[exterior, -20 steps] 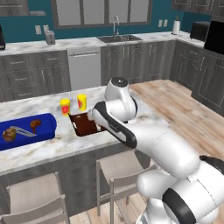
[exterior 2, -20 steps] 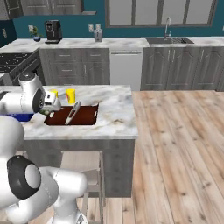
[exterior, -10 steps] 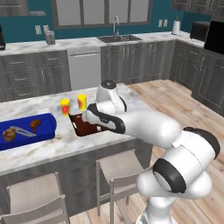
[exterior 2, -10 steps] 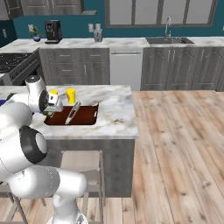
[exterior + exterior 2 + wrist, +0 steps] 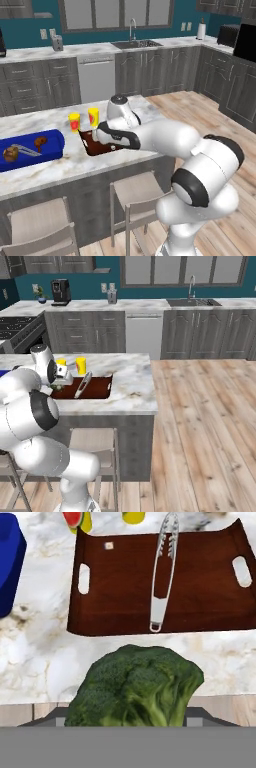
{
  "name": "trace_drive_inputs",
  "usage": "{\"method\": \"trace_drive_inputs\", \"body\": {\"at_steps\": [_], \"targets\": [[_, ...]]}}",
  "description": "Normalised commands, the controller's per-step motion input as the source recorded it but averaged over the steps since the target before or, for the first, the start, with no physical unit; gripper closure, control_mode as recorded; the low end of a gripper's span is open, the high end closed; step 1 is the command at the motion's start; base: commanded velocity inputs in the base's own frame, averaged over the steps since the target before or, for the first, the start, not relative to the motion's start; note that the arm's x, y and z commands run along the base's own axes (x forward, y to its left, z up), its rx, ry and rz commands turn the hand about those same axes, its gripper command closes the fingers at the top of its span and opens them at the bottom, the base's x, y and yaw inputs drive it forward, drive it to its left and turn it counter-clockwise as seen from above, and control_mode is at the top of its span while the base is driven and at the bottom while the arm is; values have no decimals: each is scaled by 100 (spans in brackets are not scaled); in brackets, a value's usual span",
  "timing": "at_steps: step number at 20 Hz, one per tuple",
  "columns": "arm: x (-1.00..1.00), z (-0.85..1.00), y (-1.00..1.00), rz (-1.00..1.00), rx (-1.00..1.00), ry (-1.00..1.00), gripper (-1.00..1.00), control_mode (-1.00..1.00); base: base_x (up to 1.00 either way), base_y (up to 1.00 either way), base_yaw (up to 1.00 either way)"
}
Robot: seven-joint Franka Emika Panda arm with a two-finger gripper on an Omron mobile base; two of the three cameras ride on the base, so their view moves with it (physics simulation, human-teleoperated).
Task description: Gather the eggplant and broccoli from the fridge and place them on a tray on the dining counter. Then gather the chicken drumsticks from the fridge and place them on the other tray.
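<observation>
Gripper (image 5: pixel 98 133), at the end of the arm reaching left over the dining counter (image 5: pixel 60 170), pinches a head of broccoli (image 5: pixel 136 685) between its jaws, which stand fairly wide around it. In the hand view the broccoli hangs over the marble at the counter's near edge, just short of the brown tray (image 5: pixel 160 582). That tray lies straight ahead, on the far side of the broccoli, its long axis running left to right across the approach, handle slots at both ends. Metal tongs (image 5: pixel 162 572) rest on it, pointing near to far, right of centre. Left of them the tray floor is bare, which looks the safer spot to set down. Further left sits the blue tray (image 5: pixel 55 145).
</observation>
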Motion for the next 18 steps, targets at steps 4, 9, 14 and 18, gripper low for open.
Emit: {"method": "trace_drive_inputs", "body": {"at_steps": [4,9,14,18], "targets": [[25,-16,0,-3,0,0,100,-100,0,0,0],[33,-14,3,-3,0,0,100,-100,0,0,0],[31,-12,7,-3,0,0,100,-100,0,0,0],[31,-11,14,-3,0,0,100,-100,0,0,0]]}}
